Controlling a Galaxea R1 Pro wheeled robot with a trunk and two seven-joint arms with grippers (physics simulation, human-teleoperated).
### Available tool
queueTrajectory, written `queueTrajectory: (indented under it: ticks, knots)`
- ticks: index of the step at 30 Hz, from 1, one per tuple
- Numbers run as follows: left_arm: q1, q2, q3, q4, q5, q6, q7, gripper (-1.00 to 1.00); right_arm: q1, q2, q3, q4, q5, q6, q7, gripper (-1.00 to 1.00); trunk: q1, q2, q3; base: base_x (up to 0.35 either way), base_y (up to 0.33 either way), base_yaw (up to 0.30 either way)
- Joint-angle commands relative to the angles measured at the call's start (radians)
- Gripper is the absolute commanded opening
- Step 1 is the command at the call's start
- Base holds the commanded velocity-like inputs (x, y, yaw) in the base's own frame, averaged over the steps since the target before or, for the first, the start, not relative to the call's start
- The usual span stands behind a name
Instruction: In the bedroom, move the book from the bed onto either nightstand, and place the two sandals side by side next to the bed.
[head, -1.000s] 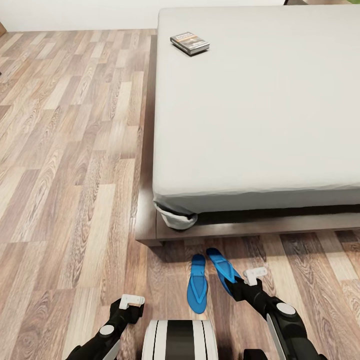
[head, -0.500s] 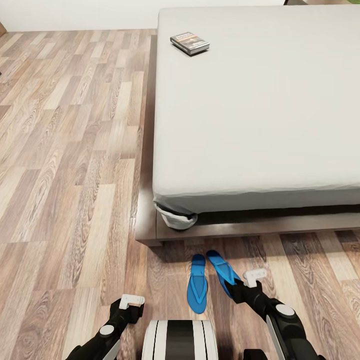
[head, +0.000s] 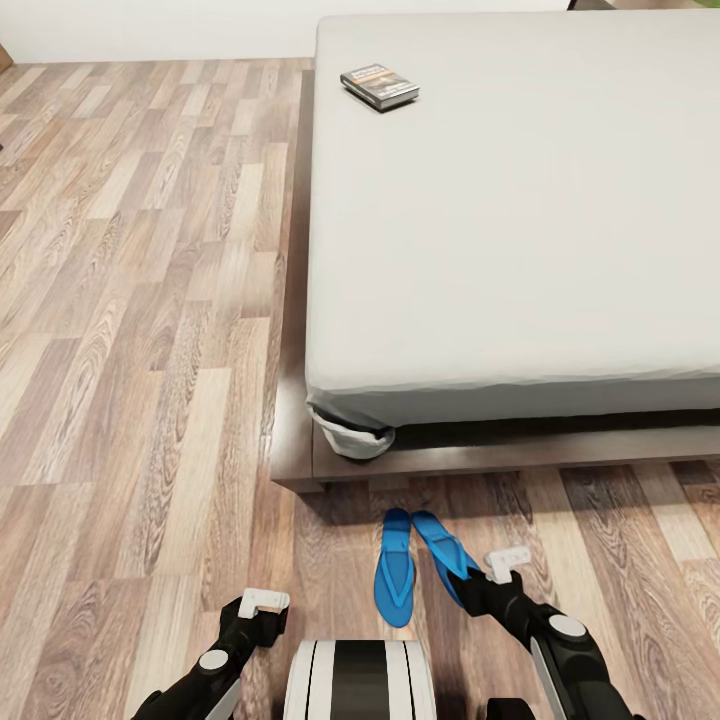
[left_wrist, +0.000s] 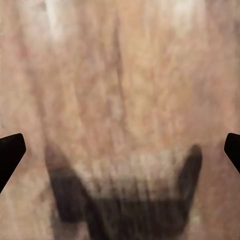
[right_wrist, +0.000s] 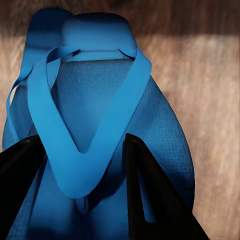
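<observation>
Drawing back slightly toward you, your right tool (head: 470, 583) keeps the bright blue sandal (head: 443, 548) it clamps by the strap alongside its flat blue mate (head: 396, 572) on the wood-plank floor (head: 140, 400). Your left tool (head: 262, 604) hangs wide open and empty. Beyond, the dark orange-banded paperback (head: 379, 86) waits on the pale grey bed (head: 520, 210).

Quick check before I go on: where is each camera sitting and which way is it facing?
Head view: on the head, looking down over the bed, book and floor; both arms and trunk show.
Left wrist view: on the left arm, facing bare floor; dark fingertips at the edges.
Right wrist view: on the right arm, facing a sandal between its fingers.
Shared: head and right wrist views see that sandal.
</observation>
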Motion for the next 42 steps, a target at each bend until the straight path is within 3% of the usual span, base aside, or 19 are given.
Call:
queueTrajectory:
  ticks: [1,21,28,42]
  knots:
    - [-0.001,0.001,-0.009,0.000,0.007,-0.003,0.007,1.00,0.000,0.001,-0.003,-0.001,0.010,0.003,0.009,-1.00,0.000,0.000,-0.001,0.000,0.000,0.000]
    - [-0.001,0.001,-0.009,0.001,0.007,-0.003,0.007,1.00,-0.021,0.000,-0.004,0.006,0.012,0.006,0.008,-1.00,0.000,0.000,-0.001,0.000,0.000,0.000]
    - [-0.001,0.001,-0.010,0.001,0.007,-0.003,0.007,1.00,-0.023,0.003,-0.003,0.006,0.008,0.006,-0.031,-1.00,0.000,0.000,-0.001,0.000,0.000,0.000]
    - [-0.001,0.001,-0.010,0.001,0.007,-0.003,0.007,1.00,-0.025,0.004,-0.003,0.009,0.007,0.007,-0.040,-1.00,0.001,-0.001,-0.008,0.000,0.000,0.000]
